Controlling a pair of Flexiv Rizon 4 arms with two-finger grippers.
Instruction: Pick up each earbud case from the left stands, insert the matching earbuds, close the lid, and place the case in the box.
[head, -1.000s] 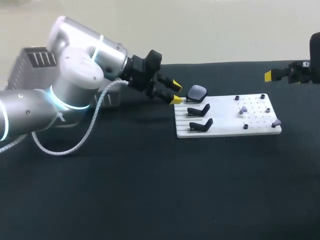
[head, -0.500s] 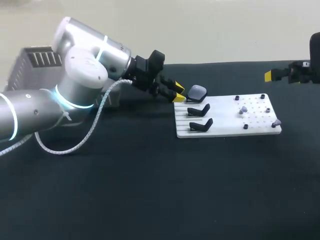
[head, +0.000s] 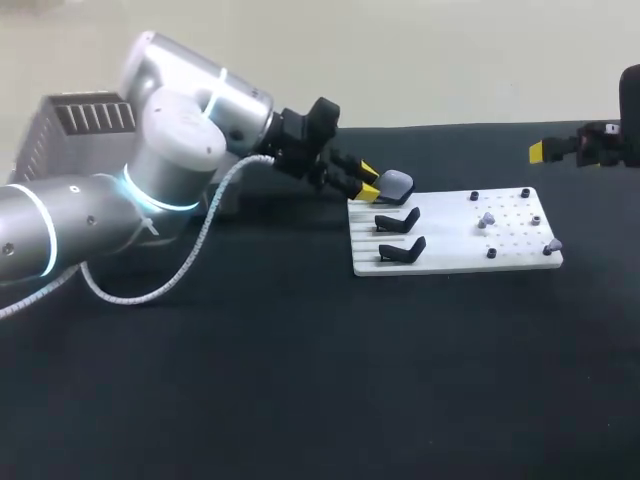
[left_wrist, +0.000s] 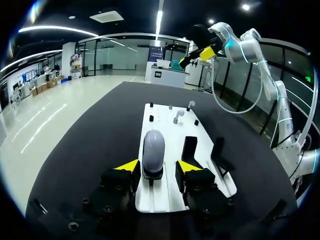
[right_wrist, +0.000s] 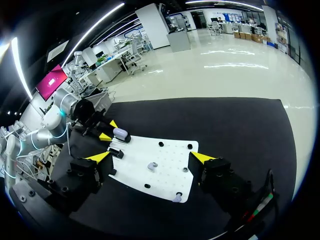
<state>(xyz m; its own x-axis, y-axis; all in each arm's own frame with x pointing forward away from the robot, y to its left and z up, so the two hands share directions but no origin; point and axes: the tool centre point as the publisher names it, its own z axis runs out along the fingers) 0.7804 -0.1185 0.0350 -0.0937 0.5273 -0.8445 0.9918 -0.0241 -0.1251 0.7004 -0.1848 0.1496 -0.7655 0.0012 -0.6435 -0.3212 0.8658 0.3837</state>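
The black table (head: 300, 400) carries everything. My big silver left arm (head: 170, 150) enters from 9 o'clock, in front of the grey slatted box (head: 80, 118) at the table's 10 o'clock edge. The flat white board (head: 450, 258) lies toward 2 o'clock.

My right gripper (right_wrist: 151, 157) hangs wide open and empty out at 3 o'clock. Two empty black stands (head: 400, 220) sit on the board's 9 o'clock side.

At its 11 o'clock corner rests the rounded lilac-grey earbud case (left_wrist: 153, 152). My left gripper (left_wrist: 158, 166) is parted around it, a small gap on each side, holding nothing. Small pale earbuds (head: 487, 218) wait at the board's 3 o'clock end.

I judge this the last pick. Next I should close evenly on the case's flanks, then lift clear.
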